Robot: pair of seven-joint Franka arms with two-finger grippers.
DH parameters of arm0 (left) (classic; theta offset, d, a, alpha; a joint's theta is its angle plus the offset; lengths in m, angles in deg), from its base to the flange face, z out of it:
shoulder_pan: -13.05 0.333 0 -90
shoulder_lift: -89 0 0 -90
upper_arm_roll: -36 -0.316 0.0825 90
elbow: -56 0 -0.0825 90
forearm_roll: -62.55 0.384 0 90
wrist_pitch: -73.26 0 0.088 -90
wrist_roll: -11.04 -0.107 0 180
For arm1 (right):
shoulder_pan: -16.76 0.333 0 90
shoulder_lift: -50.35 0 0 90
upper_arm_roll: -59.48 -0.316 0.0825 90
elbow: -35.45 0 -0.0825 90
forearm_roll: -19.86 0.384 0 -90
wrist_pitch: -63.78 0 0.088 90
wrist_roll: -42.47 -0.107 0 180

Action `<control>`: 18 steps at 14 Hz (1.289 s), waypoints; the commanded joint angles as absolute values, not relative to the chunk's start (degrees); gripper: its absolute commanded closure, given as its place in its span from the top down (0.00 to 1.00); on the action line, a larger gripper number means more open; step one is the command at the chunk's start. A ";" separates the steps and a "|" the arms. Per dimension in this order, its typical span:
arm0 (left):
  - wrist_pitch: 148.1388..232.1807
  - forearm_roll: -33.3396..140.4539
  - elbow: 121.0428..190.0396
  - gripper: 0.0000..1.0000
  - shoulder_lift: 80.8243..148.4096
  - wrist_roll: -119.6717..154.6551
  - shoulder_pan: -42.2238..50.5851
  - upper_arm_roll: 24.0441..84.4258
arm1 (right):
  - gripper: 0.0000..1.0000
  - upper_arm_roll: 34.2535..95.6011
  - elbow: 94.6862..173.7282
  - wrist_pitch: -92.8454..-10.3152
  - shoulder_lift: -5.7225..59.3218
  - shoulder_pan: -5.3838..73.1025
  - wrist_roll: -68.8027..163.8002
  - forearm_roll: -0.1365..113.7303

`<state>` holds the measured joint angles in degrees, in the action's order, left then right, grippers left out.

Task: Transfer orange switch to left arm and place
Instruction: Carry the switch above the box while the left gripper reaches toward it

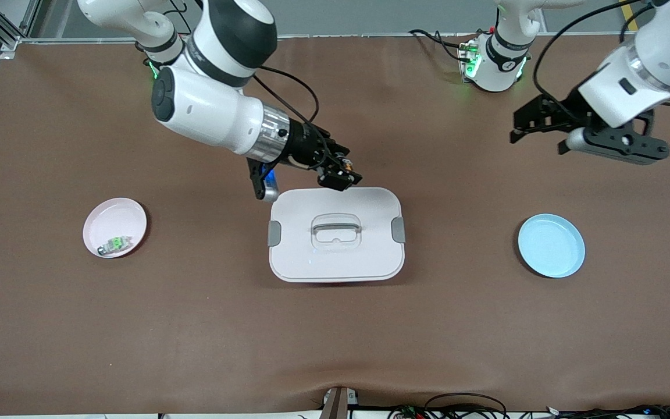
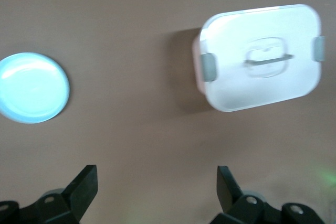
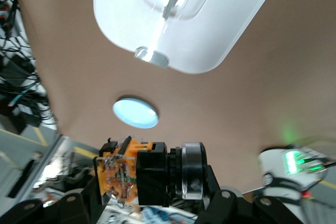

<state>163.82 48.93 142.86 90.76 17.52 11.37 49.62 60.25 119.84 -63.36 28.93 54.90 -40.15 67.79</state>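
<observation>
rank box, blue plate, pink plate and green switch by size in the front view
1. box
2. blue plate and pink plate: look alike, no ranking
3. green switch

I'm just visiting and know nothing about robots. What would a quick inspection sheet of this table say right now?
Surface: brown table mat, slightly rippled at the edge nearest the front camera.
Job's things: orange switch held in the right gripper above the white box edge; blue plate bare.
Clutter: pink plate holding a grey-green component.
Grippers: right gripper jaws shut on the switch; left gripper moves through the air, jaws open, toward the left arm's end.
Cables: black leads on both arms; a tangle along the table's near edge.
Surroundings: metal frame and grey floor at the table's edges.
</observation>
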 commanded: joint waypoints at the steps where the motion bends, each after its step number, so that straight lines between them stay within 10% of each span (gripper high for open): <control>1: 167.56 43.50 145.38 1.00 90.49 17.63 11.30 50.06 | 0.51 60.80 117.72 -68.39 26.80 57.45 -43.74 71.18; 18: 190.67 10.79 167.53 0.91 87.33 -3.20 12.26 55.77 | 0.51 60.97 114.20 -73.16 21.70 61.41 -48.59 70.93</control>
